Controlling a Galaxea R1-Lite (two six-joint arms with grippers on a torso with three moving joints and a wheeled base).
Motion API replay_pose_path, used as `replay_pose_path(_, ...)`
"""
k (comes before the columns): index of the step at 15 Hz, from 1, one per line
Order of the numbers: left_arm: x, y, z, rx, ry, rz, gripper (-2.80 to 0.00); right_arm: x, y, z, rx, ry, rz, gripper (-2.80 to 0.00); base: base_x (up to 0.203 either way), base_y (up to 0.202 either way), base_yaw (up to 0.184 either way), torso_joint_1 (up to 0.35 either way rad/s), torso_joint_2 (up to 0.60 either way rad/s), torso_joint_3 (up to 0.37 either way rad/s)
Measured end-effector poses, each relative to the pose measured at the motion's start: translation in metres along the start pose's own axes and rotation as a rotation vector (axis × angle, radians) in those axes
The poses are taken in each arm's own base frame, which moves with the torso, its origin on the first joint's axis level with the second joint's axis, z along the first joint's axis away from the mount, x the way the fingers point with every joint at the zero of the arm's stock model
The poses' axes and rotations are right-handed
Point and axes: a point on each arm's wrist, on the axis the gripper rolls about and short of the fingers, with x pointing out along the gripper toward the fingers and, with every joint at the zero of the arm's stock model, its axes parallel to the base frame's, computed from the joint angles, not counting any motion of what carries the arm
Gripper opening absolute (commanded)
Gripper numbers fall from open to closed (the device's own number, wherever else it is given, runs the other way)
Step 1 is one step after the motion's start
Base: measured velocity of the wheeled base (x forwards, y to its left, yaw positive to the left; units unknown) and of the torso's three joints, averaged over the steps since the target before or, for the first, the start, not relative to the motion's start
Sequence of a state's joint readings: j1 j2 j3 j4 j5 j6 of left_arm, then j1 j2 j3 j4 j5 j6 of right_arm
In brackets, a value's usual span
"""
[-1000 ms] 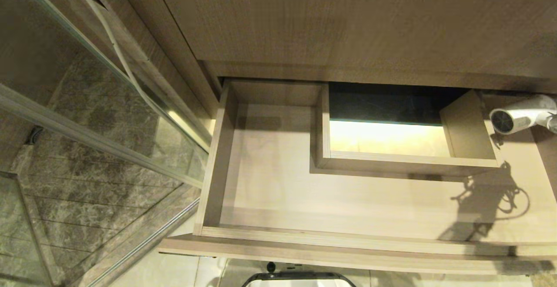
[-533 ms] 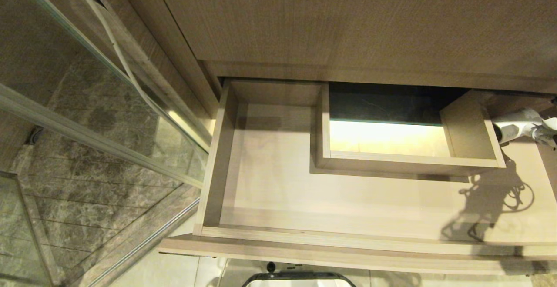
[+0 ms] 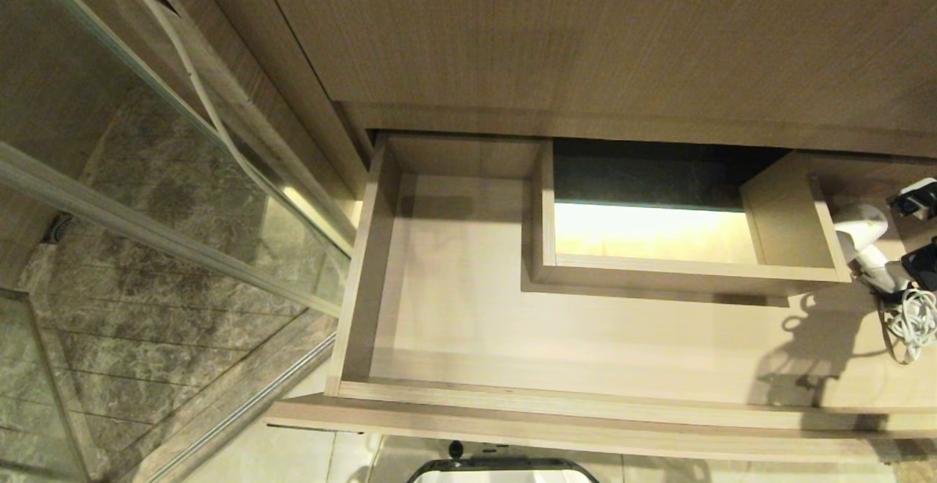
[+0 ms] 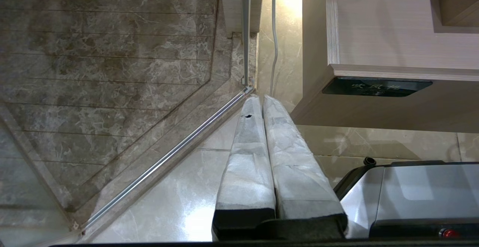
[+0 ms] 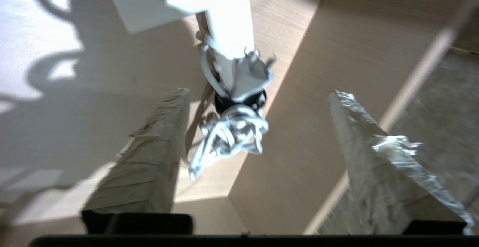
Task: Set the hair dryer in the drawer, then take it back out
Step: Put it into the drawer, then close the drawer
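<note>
While the drawer (image 3: 454, 285) stands pulled out, the hair dryer (image 3: 862, 238) lies inside it, at the far right end, just past the boxed cut-out (image 3: 681, 271) in the middle back. Its round barrel sits toward the back of the drawer and its handle runs toward the front, so its long line goes from back to front, a little slanted. Its white cord bundle (image 3: 911, 322) lies at the handle's end, nearer the front. The right tool (image 5: 258, 127) is right over the dryer, and its two fingers (image 5: 149, 153) are spread wide apart with nothing pinched between them. In the right wrist view the handle, the plug (image 5: 247, 76) and the cord sit in the gap between the fingers, closer to one finger than the other. So the dryer looks set down, and the putting-in part looks done. To take it back out, I think the right tool only needs to close across the handle, since the handle already lies in that gap. The left tool (image 4: 262, 101) is far off, held up above the floor (image 4: 179, 202) near the drawer's front, with its fingers pressed together. The right arm is much nearer.
</note>
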State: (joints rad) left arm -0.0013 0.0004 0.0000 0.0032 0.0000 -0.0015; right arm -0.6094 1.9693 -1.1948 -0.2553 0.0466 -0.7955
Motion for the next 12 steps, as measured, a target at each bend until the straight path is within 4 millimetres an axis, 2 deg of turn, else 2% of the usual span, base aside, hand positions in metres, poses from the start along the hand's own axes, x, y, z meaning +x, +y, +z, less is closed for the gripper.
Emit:
replay_pose_path(3, 0.0, 0.0, 0.0, 0.0, 0.0, -0.001, -2.8, -0.024, -0.002, 0.002, 0.008, -0.006, 0.004, 0.0, 0.0, 0.0, 0.0, 0.0, 0.0, 0.0)
replay_pose_path(4, 0.0, 0.0, 0.0, 0.0, 0.0, -0.001, -2.8, -0.037, -0.003, 0.002, 0.012, -0.007, 0.002, -2.8, 0.0, 0.0, 0.0, 0.0, 0.0, 0.0)
replay_pose_path(8, 0.0, 0.0, 0.0, 0.0, 0.0, 0.0, -2.8, -0.098, 0.008, -0.011, 0.026, 0.04, 0.037, -2.8, 0.0, 0.0, 0.0, 0.0, 0.0, 0.0)
replay_pose_path(12, 0.0, 0.0, 0.0, 0.0, 0.0, 0.0, -2.8, -0.153, 0.039, -0.036, 0.031, 0.15, 0.135, -2.8, 0.0, 0.0, 0.0, 0.0, 0.0, 0.0)
